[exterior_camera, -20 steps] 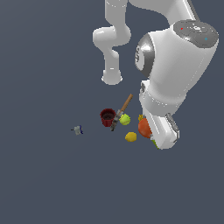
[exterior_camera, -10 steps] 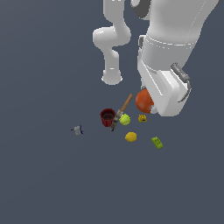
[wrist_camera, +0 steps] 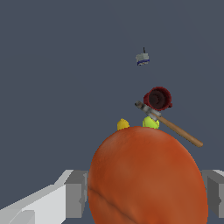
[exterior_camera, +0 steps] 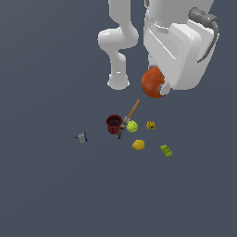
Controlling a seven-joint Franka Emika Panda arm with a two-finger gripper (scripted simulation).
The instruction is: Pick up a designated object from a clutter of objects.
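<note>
The orange-red ball (exterior_camera: 152,82) hangs high above the floor, held in my gripper (exterior_camera: 156,85), which is shut on it. In the wrist view the ball (wrist_camera: 146,177) fills the foreground between the two grey fingers (wrist_camera: 76,192). Below on the floor lie the dark red cup (exterior_camera: 114,123), the wooden-handled tool (exterior_camera: 129,117), the yellow-green ball (exterior_camera: 132,126), the yellow lemon (exterior_camera: 138,145), the green block (exterior_camera: 166,151), the small yellow piece (exterior_camera: 150,125) and the tiny grey-blue item (exterior_camera: 82,137).
The arm's white base (exterior_camera: 118,81) stands behind the clutter. The wrist view shows the cup (wrist_camera: 158,98), the tool (wrist_camera: 173,126) and the grey-blue item (wrist_camera: 142,58) far below on the dark grey floor (exterior_camera: 55,185).
My gripper has risen with the orange-red ball, from floor level among the clutter to well above it. The other items have not moved.
</note>
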